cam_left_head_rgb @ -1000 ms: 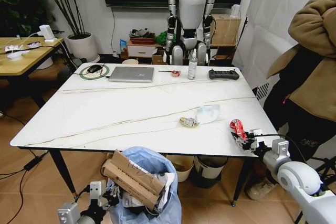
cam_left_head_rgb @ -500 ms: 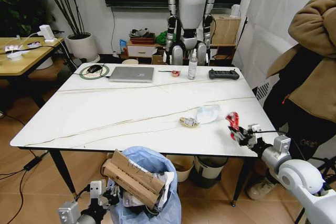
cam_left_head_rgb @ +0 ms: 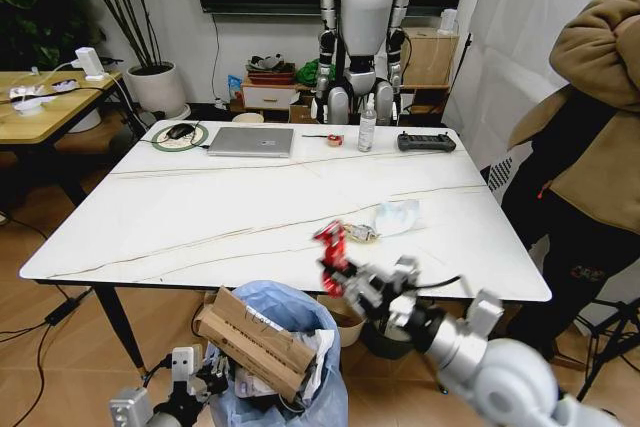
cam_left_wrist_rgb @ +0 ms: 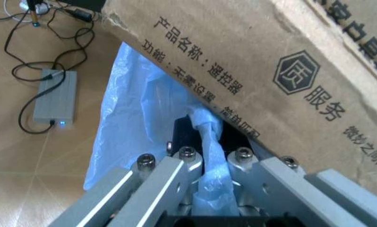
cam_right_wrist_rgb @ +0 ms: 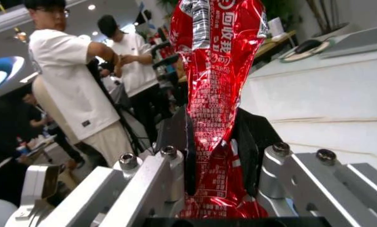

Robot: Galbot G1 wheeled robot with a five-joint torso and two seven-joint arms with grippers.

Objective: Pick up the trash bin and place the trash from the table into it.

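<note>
Table [cam_left_head_rgb: 200, 217], white marble-look: a small wrapper [cam_left_head_rgb: 360, 233] and clear plastic pack [cam_left_head_rgb: 398, 215] lying near its front edge. Trash bin [cam_left_head_rgb: 275, 347], blue-lined, below that edge, cardboard piece [cam_left_head_rgb: 252, 339] protruding; left gripper [cam_left_wrist_rgb: 204, 172] clenched on its bag. Right gripper [cam_left_head_rgb: 345, 272] grasping crushed red can [cam_left_head_rgb: 331, 243], above the front edge.

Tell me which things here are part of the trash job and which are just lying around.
Part of the job:
- pale-blue-bagged trash bin, clamped by the left gripper
- crushed red can, pinched in the right gripper
- brown cardboard piece in the bin
- crumpled clear plastic pack and small printed wrapper on the white marble-look table

Lying about:
- silver laptop
- black remote controller
- clear bottle
</note>
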